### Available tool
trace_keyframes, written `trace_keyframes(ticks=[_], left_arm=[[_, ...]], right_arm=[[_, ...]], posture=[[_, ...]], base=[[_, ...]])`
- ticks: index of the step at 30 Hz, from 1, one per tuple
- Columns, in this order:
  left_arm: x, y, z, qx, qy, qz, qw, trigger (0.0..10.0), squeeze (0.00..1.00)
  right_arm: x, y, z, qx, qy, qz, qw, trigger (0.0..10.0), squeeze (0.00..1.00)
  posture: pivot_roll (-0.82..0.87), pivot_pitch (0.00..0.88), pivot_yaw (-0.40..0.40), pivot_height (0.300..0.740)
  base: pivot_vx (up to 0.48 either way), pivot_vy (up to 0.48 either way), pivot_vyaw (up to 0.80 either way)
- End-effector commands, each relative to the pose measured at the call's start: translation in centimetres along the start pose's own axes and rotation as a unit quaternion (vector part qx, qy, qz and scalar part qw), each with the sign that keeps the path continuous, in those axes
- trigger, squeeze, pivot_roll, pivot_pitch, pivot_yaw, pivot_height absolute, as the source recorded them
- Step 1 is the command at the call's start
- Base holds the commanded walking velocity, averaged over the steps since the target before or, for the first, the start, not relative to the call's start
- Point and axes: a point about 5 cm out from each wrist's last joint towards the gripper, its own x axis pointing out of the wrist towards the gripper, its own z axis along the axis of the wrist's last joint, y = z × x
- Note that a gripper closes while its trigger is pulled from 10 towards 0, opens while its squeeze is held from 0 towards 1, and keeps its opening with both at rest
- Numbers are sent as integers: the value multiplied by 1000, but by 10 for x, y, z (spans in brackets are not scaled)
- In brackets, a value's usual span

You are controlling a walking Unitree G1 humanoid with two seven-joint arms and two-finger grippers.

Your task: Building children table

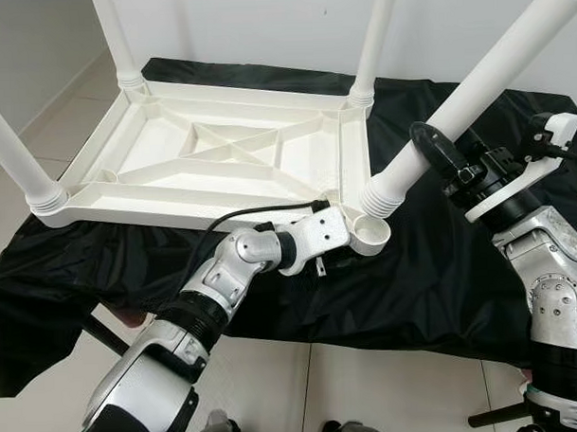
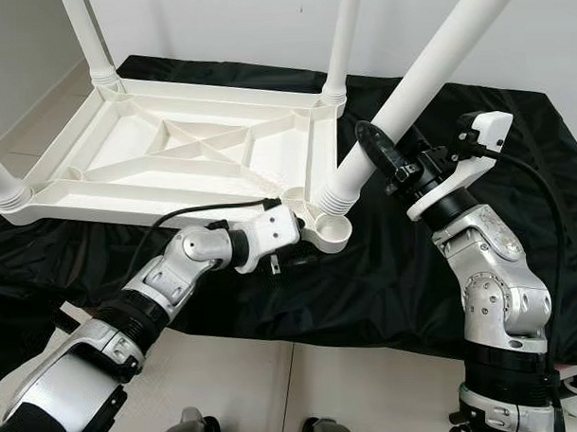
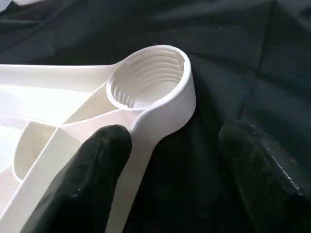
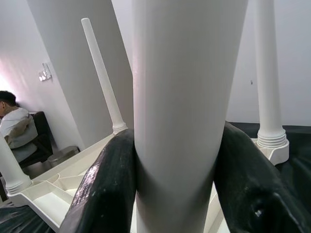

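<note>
A white plastic table [image 1: 220,152] lies upside down on a black cloth. Three legs stand screwed into its corners. The near right corner has an empty threaded socket [image 1: 370,234] [image 3: 148,80]. My left gripper [image 1: 328,260] [image 3: 175,145] is open at that corner, one finger [image 3: 92,165] against the frame's rim, the other on the cloth beside it. My right gripper [image 1: 438,146] [image 4: 180,160] is shut on the fourth white leg [image 1: 478,81] [image 4: 184,97]. The leg is tilted, and its ribbed end [image 1: 383,196] hangs just above and behind the socket.
The black cloth [image 1: 414,287] covers a low support and hangs over its near edge above a tiled floor [image 1: 371,393]. A white wall stands behind. The upright legs [image 1: 372,42] [image 1: 121,42] [image 1: 16,154] rise around the frame. A person [image 4: 14,126] sits off to the side.
</note>
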Motion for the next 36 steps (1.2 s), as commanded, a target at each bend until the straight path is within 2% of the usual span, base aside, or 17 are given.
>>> trace_keyframes(ticks=[1, 4, 7, 10, 13, 17, 18, 22, 33, 34, 35, 36], left_arm=[[4, -4, -6, 8, 21, -2, 1000, 10000, 0], [10, 3, -12, -21, 44, 33, 998, 10000, 0], [9, 5, -13, -27, 48, 39, 998, 10000, 0], [8, 10, -15, -33, 54, 56, 996, 10000, 0], [3, 22, -14, -50, 45, 87, 994, 10000, 0], [1, 28, -12, -66, 36, 97, 992, 10000, 0], [-1, 30, -16, -67, 49, 98, 992, 10000, 0], [-3, 29, -26, -68, 77, 95, 990, 10000, 0], [-2, 18, -38, -72, 111, 61, 989, 10000, 0], [-1, 13, -40, -70, 115, 48, 990, 8275, 0], [0, 11, -41, -70, 117, 38, 990, 8275, 0], [1, 8, -42, -67, 119, 26, 990, 4510, 0]], right_arm=[[0, 1, 7, -9, -17, 0, 1000, 10000, 0], [0, 2, 7, -7, -18, 0, 1000, 10000, 0], [0, 2, 7, -7, -18, 0, 1000, 10000, 0], [0, 1, 7, -8, -17, -2, 1000, 10000, 0], [-1, 1, 7, -10, -16, -5, 1000, 10000, 0], [-1, 0, 7, -11, -14, -7, 1000, 10000, 0], [-2, 0, 7, -8, -14, -8, 1000, 10000, 0], [-1, 0, 7, -10, -14, -7, 1000, 10000, 0], [-2, 2, 4, -10, -4, 0, 1000, 10000, 0], [-3, 3, 1, -12, 3, 2, 1000, 10000, 0], [-4, 3, 0, -14, 8, 3, 1000, 10000, 0], [-5, 3, -2, -17, 13, 2, 1000, 10000, 0]], posture=[[-90, 113, 3, 740], [-91, 123, 3, 740], [-92, 127, 2, 740], [-94, 132, 3, 740], [-96, 134, 4, 740], [-96, 135, 4, 740], [-95, 135, 4, 740], [-94, 135, 6, 740], [-93, 139, 9, 740], [-93, 139, 9, 740], [-92, 139, 10, 740], [-93, 140, 10, 740]], base=[[0, 0, 0], [0, 0, 0], [0, 0, 0], [0, 0, 0], [0, 0, 0], [0, 0, 0], [0, 0, 0], [0, 0, 0], [0, 0, 0], [0, 0, 0], [0, 0, 0], [0, 0, 0]])
